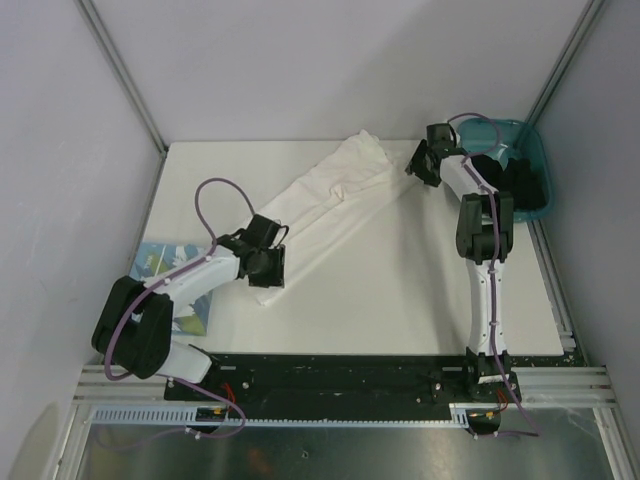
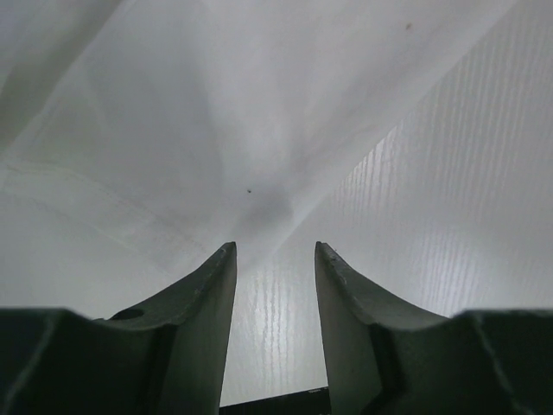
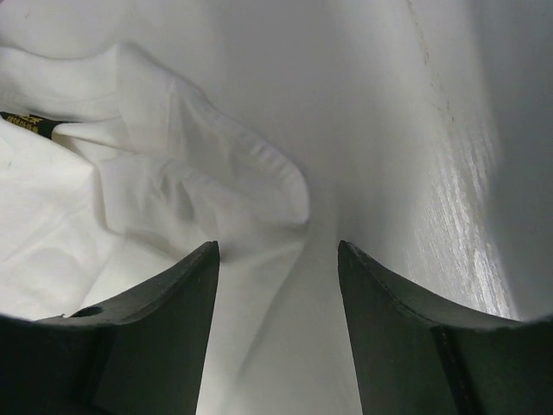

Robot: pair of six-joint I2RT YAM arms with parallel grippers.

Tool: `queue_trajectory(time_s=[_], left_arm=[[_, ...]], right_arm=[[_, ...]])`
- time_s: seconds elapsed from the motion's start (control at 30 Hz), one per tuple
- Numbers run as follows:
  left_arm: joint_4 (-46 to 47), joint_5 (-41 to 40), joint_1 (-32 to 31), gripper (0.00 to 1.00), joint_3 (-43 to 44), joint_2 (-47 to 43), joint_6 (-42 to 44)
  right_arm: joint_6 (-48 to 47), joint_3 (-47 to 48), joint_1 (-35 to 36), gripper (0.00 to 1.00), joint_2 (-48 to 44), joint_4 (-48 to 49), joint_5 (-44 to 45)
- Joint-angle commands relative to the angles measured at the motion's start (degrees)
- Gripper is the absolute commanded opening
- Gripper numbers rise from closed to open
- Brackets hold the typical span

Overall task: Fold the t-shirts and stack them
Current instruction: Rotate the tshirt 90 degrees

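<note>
A white t-shirt (image 1: 325,205), folded into a long strip, lies diagonally across the table (image 1: 400,290). My left gripper (image 1: 268,264) hovers at the strip's near left end. In the left wrist view its jaws (image 2: 275,246) stand open with bare table between them, and the cloth edge (image 2: 173,156) lies just ahead. My right gripper (image 1: 418,160) is beside the far right end, open. In the right wrist view, rumpled cloth (image 3: 173,190) with a black neck label (image 3: 30,125) lies ahead and left of the gripper (image 3: 278,244). A second folded t-shirt (image 1: 165,265) with a light-blue graphic lies at the left edge, partly under my left arm.
A teal plastic bin (image 1: 530,165) stands at the back right corner, behind the right arm's elbow. Grey walls close in the table on the left, back and right. The arm bases sit on the black rail (image 1: 340,375) at the near edge.
</note>
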Motion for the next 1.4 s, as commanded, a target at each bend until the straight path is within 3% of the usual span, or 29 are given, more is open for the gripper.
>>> queue_trajectory(time_s=[0.0, 0.53, 0.63, 0.93, 1.37], left_arm=[[-2.9, -5.4, -1.6, 0.46, 1.6, 0.1, 1.2], [-3.6, -6.6, -3.2, 0.44, 2.2, 6.9, 0.5], [-3.7, -7.6, -3.7, 0.38, 2.1, 7.6, 0.5], [-3.7, -5.3, -7.8, 0.02, 3.6, 10.1, 0.4], [-4.3, 6.1, -23.4, 0.0, 18.5, 20.6, -9.1]], right_arm=[[1.8, -1.7, -0.1, 0.62, -3.6, -3.6, -2.8], [3.5, -7.8, 1.3, 0.63, -15.9, -4.1, -6.0], [3.8, -11.2, 1.3, 0.63, -18.4, -3.0, -6.3], [4.9, -24.3, 0.8, 0.63, -27.4, 0.3, -5.9], [4.4, -40.8, -0.6, 0.63, -41.7, -0.5, -4.8]])
